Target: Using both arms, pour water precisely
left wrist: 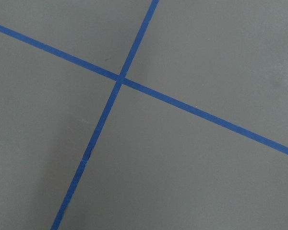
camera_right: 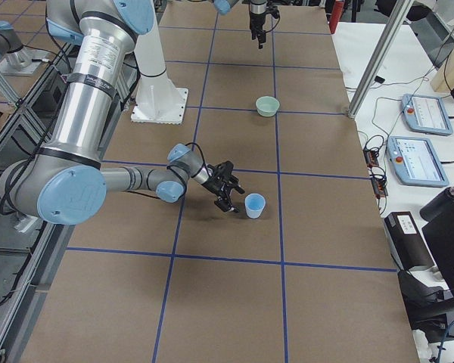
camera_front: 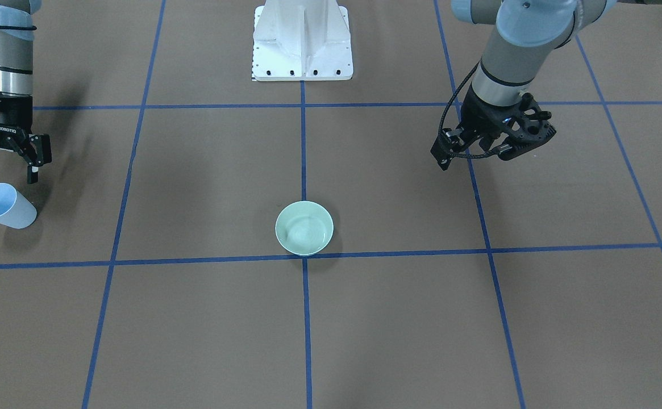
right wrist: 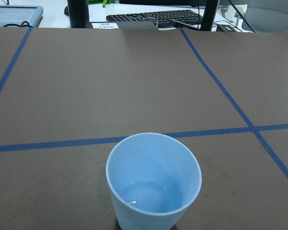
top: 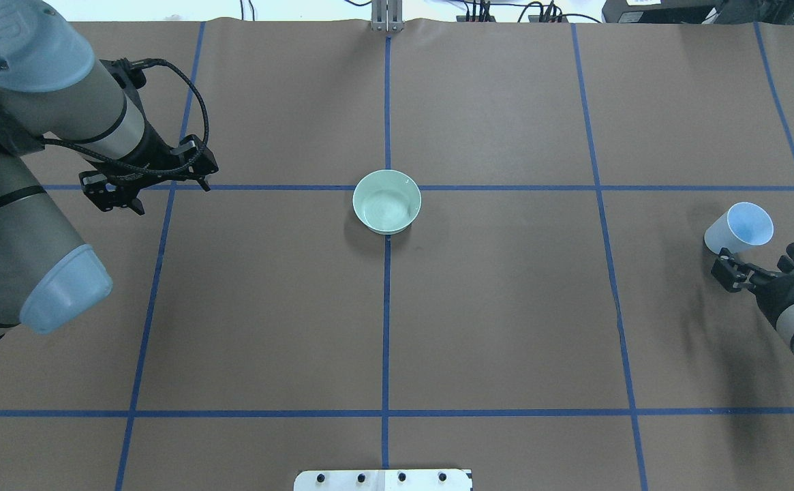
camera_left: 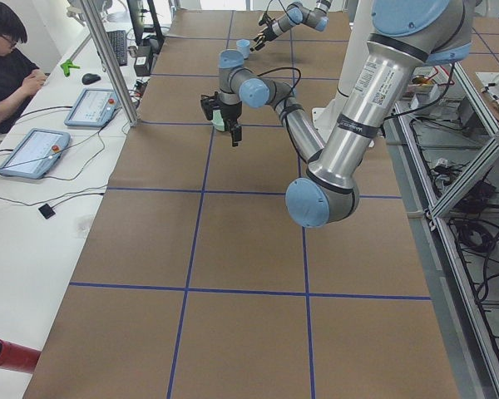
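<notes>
While the right black two-finger gripper (camera_front: 9,170) hovers just robot-side of the pale blue plastic cup (camera_front: 5,207), jaws spread, empty | cup upright at the brown paper-covered table's (camera_front: 194,187) right end, a little water (right wrist: 146,196) inside | left black two-finger gripper (camera_front: 475,156) spread, empty, above a blue tape crossing (left wrist: 121,79) | pale green round bowl (camera_front: 304,228) mid-table

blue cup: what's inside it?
A shallow pool of water covers the bottom of the cup, as the right wrist view shows. Nothing else is in it. The near inner wall is hidden behind the cup's own rim.
</notes>
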Robot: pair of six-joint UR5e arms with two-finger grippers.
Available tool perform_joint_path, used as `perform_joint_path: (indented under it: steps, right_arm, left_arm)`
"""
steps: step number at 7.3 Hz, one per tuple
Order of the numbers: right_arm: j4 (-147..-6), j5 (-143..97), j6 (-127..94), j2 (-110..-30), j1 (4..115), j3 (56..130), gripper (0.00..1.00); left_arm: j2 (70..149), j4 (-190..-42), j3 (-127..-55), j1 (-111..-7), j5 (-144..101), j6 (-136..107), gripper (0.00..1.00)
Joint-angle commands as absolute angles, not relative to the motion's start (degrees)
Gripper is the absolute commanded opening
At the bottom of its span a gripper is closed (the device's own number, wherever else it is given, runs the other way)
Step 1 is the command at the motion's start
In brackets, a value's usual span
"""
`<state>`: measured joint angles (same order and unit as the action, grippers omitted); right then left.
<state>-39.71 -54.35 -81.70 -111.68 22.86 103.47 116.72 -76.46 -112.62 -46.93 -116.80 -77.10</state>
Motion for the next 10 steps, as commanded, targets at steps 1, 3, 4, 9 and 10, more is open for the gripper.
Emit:
perform_joint_path:
  steps: [1, 3, 4, 9, 10]
  right_arm:
    - [-39.37, -53.79, -80.43, -110.57, 22.76, 101.69, 0.98]
    - [-38.85, -53.79, -79.72, -109.34, 22.76, 100.29, 0.98]
    - [-38.85, -53.79, -78.85, -108.47, 22.76, 99.41, 0.98]
    - [-33.35, -54.23, -73.5, -107.67, 26.18, 95.21, 0.98]
    - [-32.01, -54.32, -70.69, -105.58, 27.93, 93.71, 0.98]
  left_arm:
    - [116.72, -76.46, -112.15, -46.93, -116.81, -77.08, 1.0]
    - [116.72, -76.46, -111.89, -46.93, -116.81, -77.08, 1.0]
    - [116.72, -76.55, -111.8, -46.93, -116.81, -77.08, 1.0]
    - [116.98, -76.64, -111.27, -46.93, -116.89, -77.17, 1.0]
    - [117.07, -76.64, -111.27, -46.85, -116.89, -77.34, 1.0]
